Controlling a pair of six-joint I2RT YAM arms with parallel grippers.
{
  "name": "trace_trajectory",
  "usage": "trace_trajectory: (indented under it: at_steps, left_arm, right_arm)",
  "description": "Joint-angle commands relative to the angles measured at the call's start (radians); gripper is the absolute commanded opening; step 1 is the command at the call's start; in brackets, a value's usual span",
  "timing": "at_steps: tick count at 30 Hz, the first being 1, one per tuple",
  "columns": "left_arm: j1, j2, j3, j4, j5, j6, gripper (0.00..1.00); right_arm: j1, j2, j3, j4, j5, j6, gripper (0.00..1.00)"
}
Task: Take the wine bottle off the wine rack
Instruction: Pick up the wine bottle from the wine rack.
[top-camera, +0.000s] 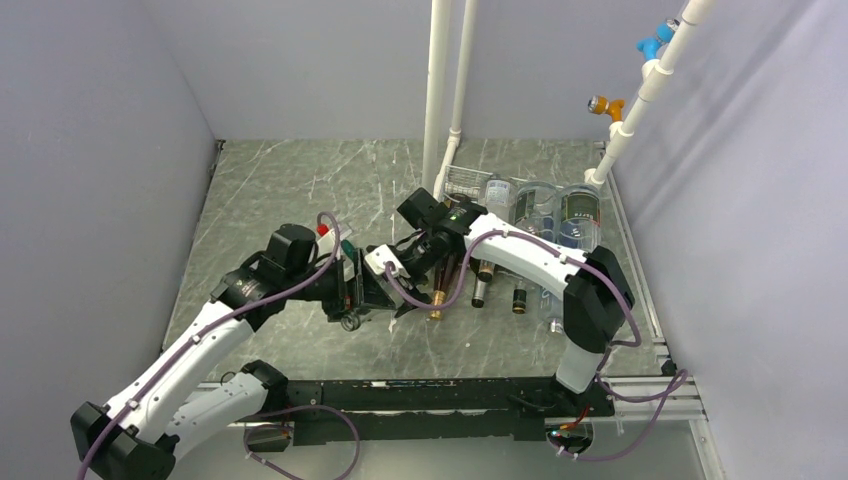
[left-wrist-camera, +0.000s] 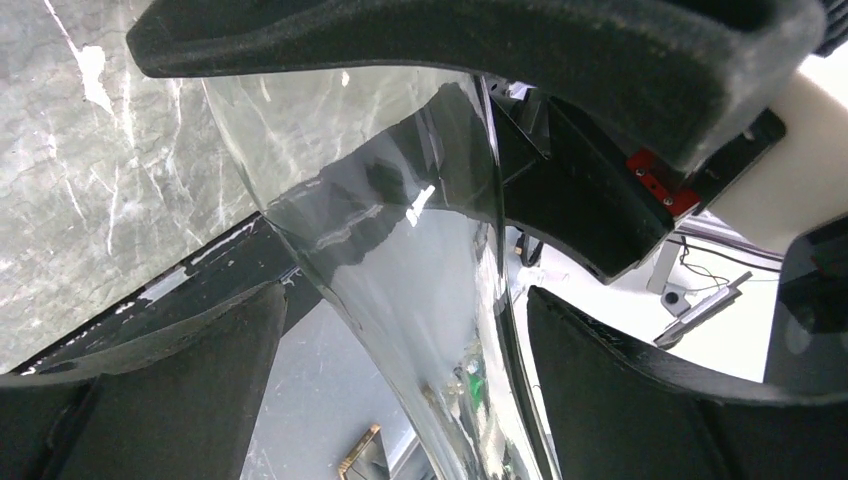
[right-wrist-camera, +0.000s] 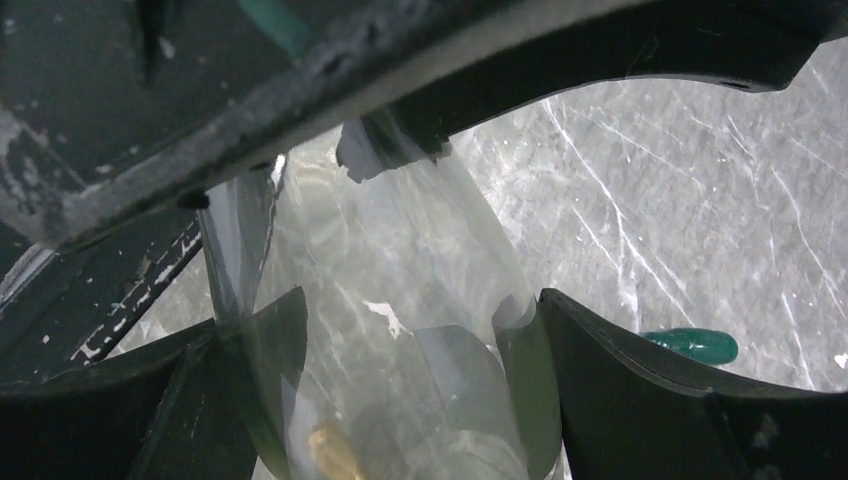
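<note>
A clear glass wine bottle (right-wrist-camera: 400, 330) fills the space between my right gripper's (right-wrist-camera: 415, 320) fingers, and both pads press on its sides. The same wine bottle (left-wrist-camera: 400, 260) runs between my left gripper's (left-wrist-camera: 405, 330) fingers, which stand wide with a gap on each side. From above, the left gripper (top-camera: 372, 292) and right gripper (top-camera: 410, 275) meet at mid-table and hide most of the bottle. A gold-capped neck (top-camera: 438, 298) sticks out below the right gripper; I cannot tell whether it is this bottle's. The white wire wine rack (top-camera: 462, 183) lies behind, at the back right.
Several clear bottles (top-camera: 560, 215) lie in the rack, dark necks (top-camera: 519, 298) pointing to the near edge. White pipes (top-camera: 438, 100) rise behind the rack. A green cap (right-wrist-camera: 690, 345) lies on the marble floor. Grey walls close in on both sides.
</note>
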Motion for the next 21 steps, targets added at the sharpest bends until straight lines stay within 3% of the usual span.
trace_trajectory:
  at_steps: [1, 9, 15, 21]
  left_arm:
    - [-0.007, -0.061, 0.089, 0.043, 0.093, 0.106, 0.96]
    - [0.014, -0.067, 0.115, 0.011, 0.102, 0.115, 0.96]
    - [0.033, -0.082, 0.07, 0.141, 0.154, -0.007, 0.95]
    - [0.047, -0.072, 0.086, 0.072, 0.13, 0.034, 0.95]
  right_arm:
    - [-0.033, 0.019, 0.047, 0.088, -0.038, 0.092, 0.06]
    - [-0.035, 0.018, 0.031, 0.107, -0.027, 0.096, 0.06]
    - [-0.033, 0.023, 0.019, 0.137, -0.005, 0.12, 0.05]
    - [-0.035, 0.034, 0.005, 0.173, -0.006, 0.154, 0.05]
